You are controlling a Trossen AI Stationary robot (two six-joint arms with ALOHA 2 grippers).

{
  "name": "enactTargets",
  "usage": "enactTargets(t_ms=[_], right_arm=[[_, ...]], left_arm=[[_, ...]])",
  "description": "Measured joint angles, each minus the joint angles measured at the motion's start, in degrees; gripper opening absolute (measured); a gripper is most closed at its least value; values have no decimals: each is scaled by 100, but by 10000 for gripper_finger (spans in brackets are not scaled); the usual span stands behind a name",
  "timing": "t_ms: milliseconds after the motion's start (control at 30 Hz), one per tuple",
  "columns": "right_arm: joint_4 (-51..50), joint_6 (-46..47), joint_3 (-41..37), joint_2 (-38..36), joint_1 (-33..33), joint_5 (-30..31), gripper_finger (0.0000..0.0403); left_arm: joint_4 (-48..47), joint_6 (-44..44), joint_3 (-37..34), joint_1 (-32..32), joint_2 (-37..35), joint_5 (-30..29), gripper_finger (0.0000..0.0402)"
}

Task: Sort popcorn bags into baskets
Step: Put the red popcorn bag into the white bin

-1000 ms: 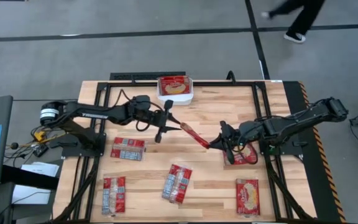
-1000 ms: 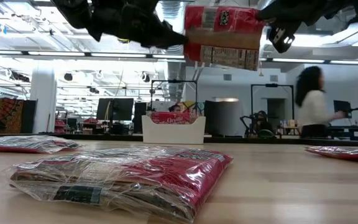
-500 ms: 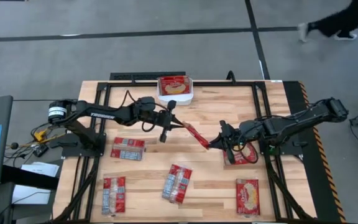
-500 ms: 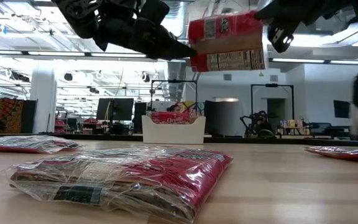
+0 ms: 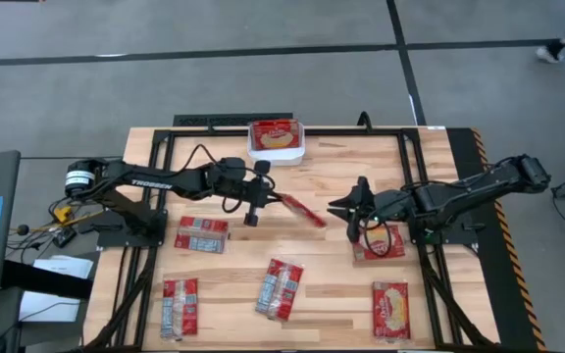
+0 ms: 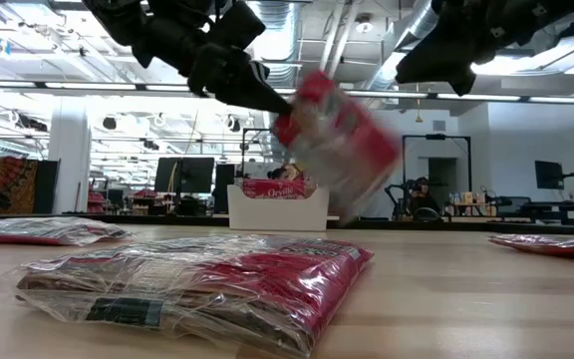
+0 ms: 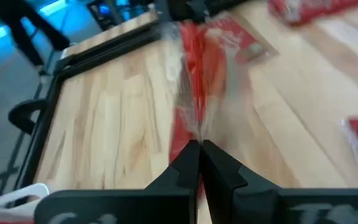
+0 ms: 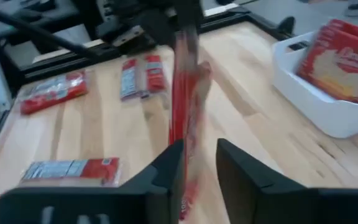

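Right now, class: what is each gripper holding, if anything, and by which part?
The left gripper is shut on one edge of a popcorn bag, which hangs in the air above the table. The right gripper is open and holds nothing.

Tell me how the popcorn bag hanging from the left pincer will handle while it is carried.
Probably floppy: the popcorn bag, pinched at one edge by the left pincer, hangs slanted and blurred in the low view, as if swinging. Likely light, since that thin edge grip holds it. Its glossy wrapper may be slippery. The right pincer stands open beside it.
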Motion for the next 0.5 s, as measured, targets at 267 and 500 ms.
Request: enactTargets(t_ms=[267,500], right_arm=[[-333,1260,2,9,-4,1375,168],[223,1293,2,719,0,1106,191]], left_arm=[[215,-284,-6,-88,-2,-1005,0],[-38,-164,-15,-310,-7,-350,0]])
